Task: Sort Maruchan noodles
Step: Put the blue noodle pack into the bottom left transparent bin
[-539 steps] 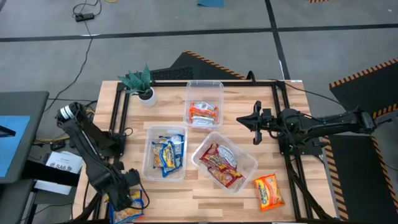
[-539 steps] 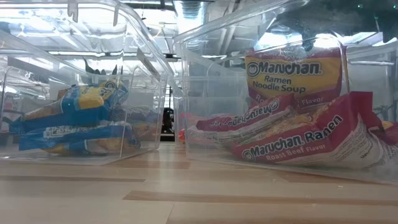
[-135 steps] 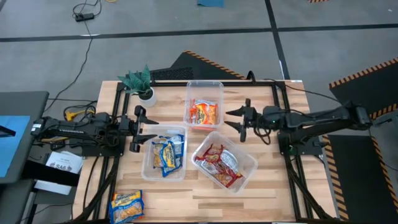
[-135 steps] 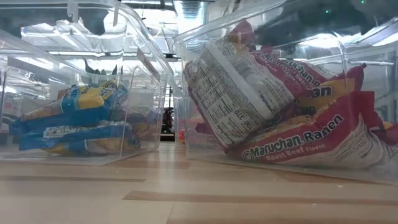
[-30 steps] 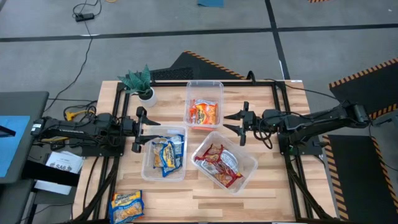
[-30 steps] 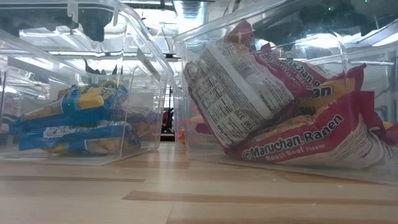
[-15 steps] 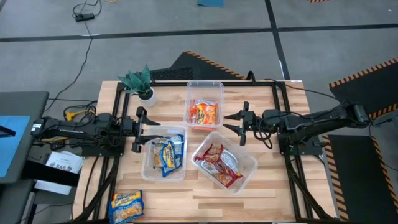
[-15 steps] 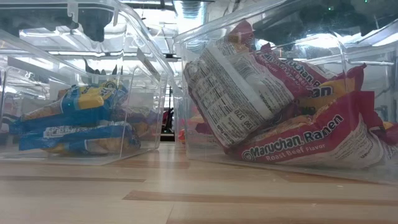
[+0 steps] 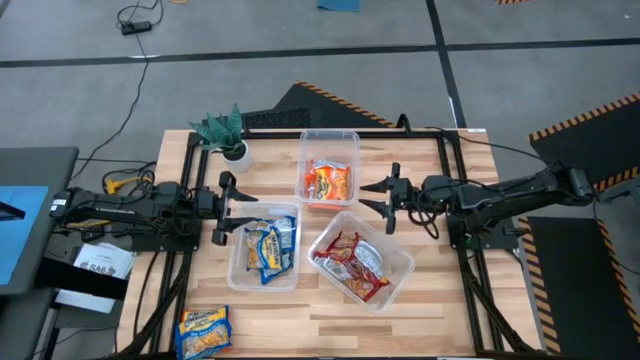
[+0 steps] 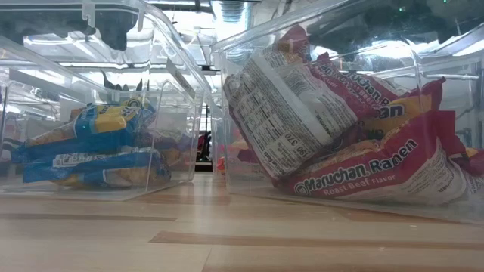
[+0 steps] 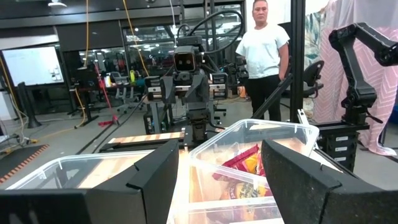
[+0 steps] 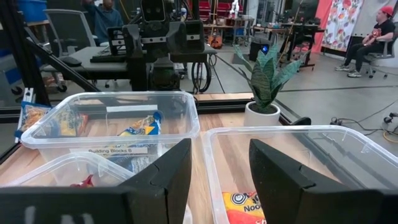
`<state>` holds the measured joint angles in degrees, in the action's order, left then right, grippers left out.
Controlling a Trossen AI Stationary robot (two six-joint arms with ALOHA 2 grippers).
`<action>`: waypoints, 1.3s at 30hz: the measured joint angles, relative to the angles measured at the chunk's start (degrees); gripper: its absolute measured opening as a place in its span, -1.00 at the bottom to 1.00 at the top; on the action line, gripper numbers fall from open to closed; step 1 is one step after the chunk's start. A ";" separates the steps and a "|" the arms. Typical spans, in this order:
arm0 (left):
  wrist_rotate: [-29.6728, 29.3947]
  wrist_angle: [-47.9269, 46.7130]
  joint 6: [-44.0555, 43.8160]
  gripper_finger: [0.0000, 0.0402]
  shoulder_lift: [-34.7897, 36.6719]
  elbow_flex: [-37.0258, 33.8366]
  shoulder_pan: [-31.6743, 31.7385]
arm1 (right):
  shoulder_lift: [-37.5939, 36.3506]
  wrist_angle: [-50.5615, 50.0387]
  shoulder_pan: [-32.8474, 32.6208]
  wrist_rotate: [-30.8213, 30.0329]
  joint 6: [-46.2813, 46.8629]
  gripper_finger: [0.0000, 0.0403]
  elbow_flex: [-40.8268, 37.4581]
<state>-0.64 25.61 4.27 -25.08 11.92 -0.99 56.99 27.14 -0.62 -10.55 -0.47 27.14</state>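
Maruchan noodles lie sorted in three clear bins: blue packets [image 9: 266, 246] in the near-left bin, red packets [image 9: 352, 262] in the near-right bin, orange packets [image 9: 327, 182] in the far bin. One blue-yellow packet [image 9: 203, 331] lies loose at the table's near left corner. My left gripper [image 9: 222, 208] hovers open at the left edge beside the blue bin. My right gripper [image 9: 391, 197] hovers open right of the orange bin. Neither has anything between its fingers [image 11: 155, 180] [image 12: 168, 168]. The low view shows the blue packets [image 10: 91, 143] and red packets [image 10: 355, 143] through the bin walls.
A small potted plant [image 9: 226, 131] stands at the far left corner. Black frame rails [image 9: 187, 200] run along both table sides. Bare wood [image 9: 330, 325] lies along the near edge. People [image 11: 264, 50] are in the room beyond the table.
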 joint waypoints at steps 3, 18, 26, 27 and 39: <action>-0.01 0.14 -0.01 0.09 0.00 0.00 0.01 | 0.00 0.09 0.00 0.01 0.00 -0.10 0.00; 0.28 1.33 0.79 0.09 0.02 -0.02 -0.01 | 0.00 0.15 0.00 0.01 0.00 -0.10 0.00; 0.23 1.33 1.25 0.09 0.02 -0.02 0.01 | 0.00 0.15 0.00 0.01 -0.02 -0.10 0.00; 0.23 1.32 1.29 0.09 0.02 -0.02 0.00 | 0.00 0.17 0.00 0.01 -0.02 -0.10 0.00; 0.23 1.33 -0.92 0.09 0.02 -0.02 0.00 | 0.00 4.21 -0.83 0.01 0.42 -0.10 0.00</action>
<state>-0.40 26.94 3.36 -25.06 11.90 -0.99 56.99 31.35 -1.45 -10.55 -0.05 27.14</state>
